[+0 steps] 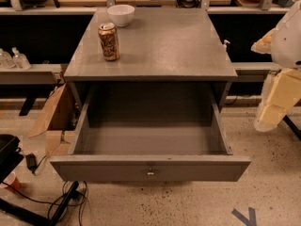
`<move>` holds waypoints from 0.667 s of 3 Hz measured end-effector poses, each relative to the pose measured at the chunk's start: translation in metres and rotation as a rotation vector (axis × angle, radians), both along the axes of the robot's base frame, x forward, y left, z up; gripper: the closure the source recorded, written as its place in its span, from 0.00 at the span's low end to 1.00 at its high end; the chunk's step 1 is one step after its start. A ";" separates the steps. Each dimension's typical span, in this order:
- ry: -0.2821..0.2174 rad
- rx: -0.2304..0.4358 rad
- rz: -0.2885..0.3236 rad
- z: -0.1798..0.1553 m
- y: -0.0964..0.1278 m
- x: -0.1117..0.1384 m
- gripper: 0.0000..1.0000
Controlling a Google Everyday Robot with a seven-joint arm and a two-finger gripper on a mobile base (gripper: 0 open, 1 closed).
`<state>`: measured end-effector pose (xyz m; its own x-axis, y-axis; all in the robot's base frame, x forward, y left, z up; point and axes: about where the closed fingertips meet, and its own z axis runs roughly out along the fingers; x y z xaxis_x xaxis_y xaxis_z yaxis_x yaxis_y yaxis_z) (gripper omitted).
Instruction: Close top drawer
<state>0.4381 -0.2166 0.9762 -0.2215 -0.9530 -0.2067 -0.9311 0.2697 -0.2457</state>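
The top drawer [150, 142] of the grey cabinet [160, 46] is pulled far out toward me. It is deep and empty, and its grey front panel [94, 168] carries one small round metal knob [150, 173] at centre. My gripper [269, 116] hangs on the white and beige arm at the right edge. It is to the right of the drawer's right side wall, apart from it and well away from the front panel and the knob. It holds nothing that I can see.
A drinks can [108, 41] and a white bowl [121, 14] stand on the cabinet top. A cardboard box [54, 114] leans at the cabinet's left. Cables [70, 197] and a black object [7, 152] lie on the floor at lower left.
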 end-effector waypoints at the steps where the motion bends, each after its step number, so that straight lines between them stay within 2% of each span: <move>1: 0.000 0.000 0.000 0.000 0.000 0.000 0.00; 2: 0.029 0.017 -0.037 -0.035 -0.002 -0.019 0.01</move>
<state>0.4194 -0.2182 0.9417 -0.2622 -0.9406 -0.2157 -0.9272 0.3075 -0.2138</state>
